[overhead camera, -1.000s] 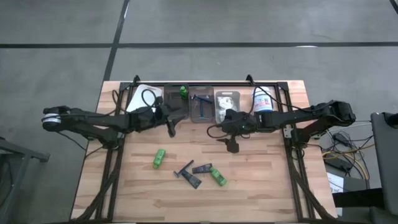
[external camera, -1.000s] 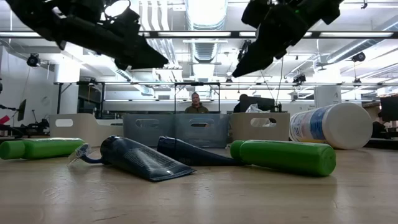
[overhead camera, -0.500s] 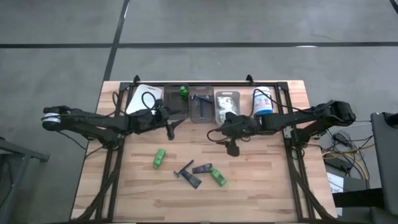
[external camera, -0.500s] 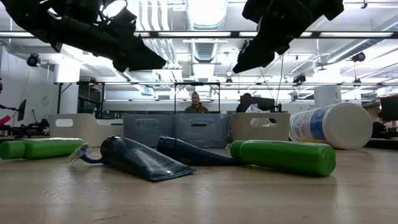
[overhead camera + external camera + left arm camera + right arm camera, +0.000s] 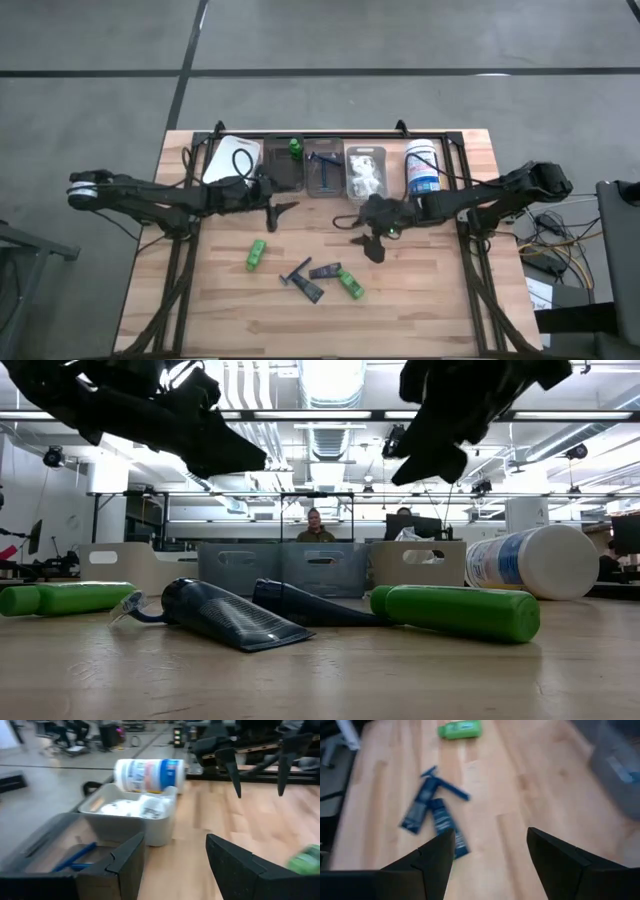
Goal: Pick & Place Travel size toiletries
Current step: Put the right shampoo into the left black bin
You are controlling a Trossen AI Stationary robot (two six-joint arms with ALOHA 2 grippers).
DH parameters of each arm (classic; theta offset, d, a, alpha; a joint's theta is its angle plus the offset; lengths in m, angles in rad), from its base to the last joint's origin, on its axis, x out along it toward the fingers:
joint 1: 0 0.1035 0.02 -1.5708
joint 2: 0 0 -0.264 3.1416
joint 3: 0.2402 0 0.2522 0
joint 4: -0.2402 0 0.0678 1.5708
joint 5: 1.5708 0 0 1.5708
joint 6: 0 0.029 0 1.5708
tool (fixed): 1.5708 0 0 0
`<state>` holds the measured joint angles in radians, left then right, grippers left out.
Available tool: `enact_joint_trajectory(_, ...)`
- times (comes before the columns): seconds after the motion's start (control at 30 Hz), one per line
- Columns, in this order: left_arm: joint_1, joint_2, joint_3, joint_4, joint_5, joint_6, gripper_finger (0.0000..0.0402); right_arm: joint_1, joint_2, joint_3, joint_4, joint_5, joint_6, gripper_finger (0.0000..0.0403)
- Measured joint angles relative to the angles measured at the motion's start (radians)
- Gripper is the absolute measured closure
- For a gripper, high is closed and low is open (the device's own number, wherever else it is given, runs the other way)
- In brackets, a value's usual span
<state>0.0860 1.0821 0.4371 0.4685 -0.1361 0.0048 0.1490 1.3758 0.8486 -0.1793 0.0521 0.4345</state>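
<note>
Loose on the wood lie two green bottles [image 5: 255, 253] [image 5: 351, 284], a blue razor [image 5: 297, 272] and two dark tubes [image 5: 325, 271] [image 5: 312, 291]. My right gripper [image 5: 372, 247] hangs open above the table, just on the far right of them. In its wrist view [image 5: 492, 855] the razor [image 5: 437, 785] and tubes [image 5: 447, 827] lie ahead. My left gripper [image 5: 280, 211] is open and nearly level, in the air in front of the bins. Its wrist view [image 5: 175, 862] looks at the white bin of packets [image 5: 135, 810].
A row stands along the far edge: a white bin [image 5: 232, 160], a dark bin with a green bottle [image 5: 294, 149], a clear bin with a blue razor [image 5: 323, 172], a white bin of packets [image 5: 365, 172] and a white tub [image 5: 423, 166] on its side. A person sits beyond the table.
My right gripper has gone toward the table's near edge, closer to the loose toiletries, and has rolled about its own line. My left gripper has swung its fingers a little toward the table's near edge. Nothing on the table has moved.
</note>
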Motion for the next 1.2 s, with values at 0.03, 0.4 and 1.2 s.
enact_joint_trajectory(0.03, -0.003, 0.0, 0.0, -0.002, 0.019, -0.006, 0.0188, 0.017, 0.0, 0.0, 0.001, 0.0, 0.025, 0.0157)
enact_joint_trajectory(0.4, -0.12, 0.0, 0.0, -0.041, 0.05, -0.009, 0.0188, 0.191, 0.0, 0.0, 0.003, 0.159, 0.32, 0.016)
enact_joint_trajectory(1.2, -0.351, 0.0, 0.0, -0.044, 0.007, -0.045, 0.0188, 0.247, 0.494, 0.463, -0.539, 0.078, 0.43, 0.0162)
